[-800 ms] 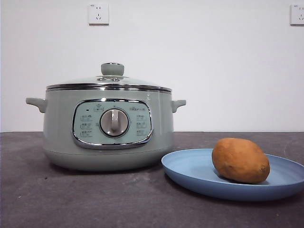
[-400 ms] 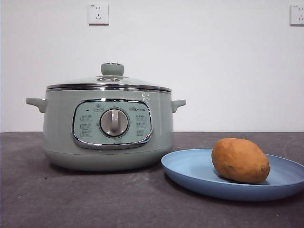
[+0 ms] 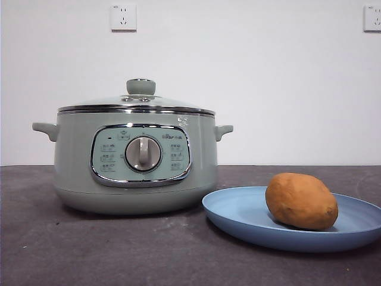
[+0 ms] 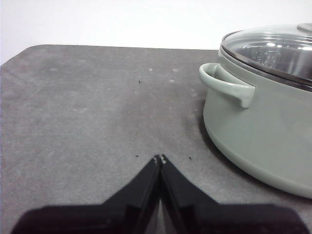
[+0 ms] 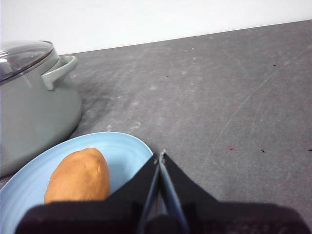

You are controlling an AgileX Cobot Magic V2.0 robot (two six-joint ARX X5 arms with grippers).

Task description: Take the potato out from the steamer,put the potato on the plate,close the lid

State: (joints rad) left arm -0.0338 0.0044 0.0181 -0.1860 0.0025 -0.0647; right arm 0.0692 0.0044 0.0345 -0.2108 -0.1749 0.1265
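Closest to the front camera is the wide, shallow, matte light-blue plate (image 3: 250, 221), sitting on the dark grey tabletop (image 3: 119, 250) off to the right side of that view. The oval orange-brown potato (image 3: 301, 201) is lying on it, toward the plate's right half, so it's already out of the pot.

Just behind and left of the plate is the big round sage-green steamer (image 3: 71, 173) with its chrome-framed panel and silver dial (image 3: 143, 154). The plate's rim comes close to the pot's base, can't tell if they actually touch. The glass lid with the steel rim and green knob (image 3: 141, 87) is seated flat on top, so the pot is closed.

Neither arm shows in the front view. The left gripper (image 4: 160, 158) has its jaws pinched together, empty, over bare table beside the steamer's handle (image 4: 225, 84). The right gripper (image 5: 161, 155) is likewise closed on nothing, next to the plate.

Behind everything: white wall, two power sockets (image 3: 123, 17).
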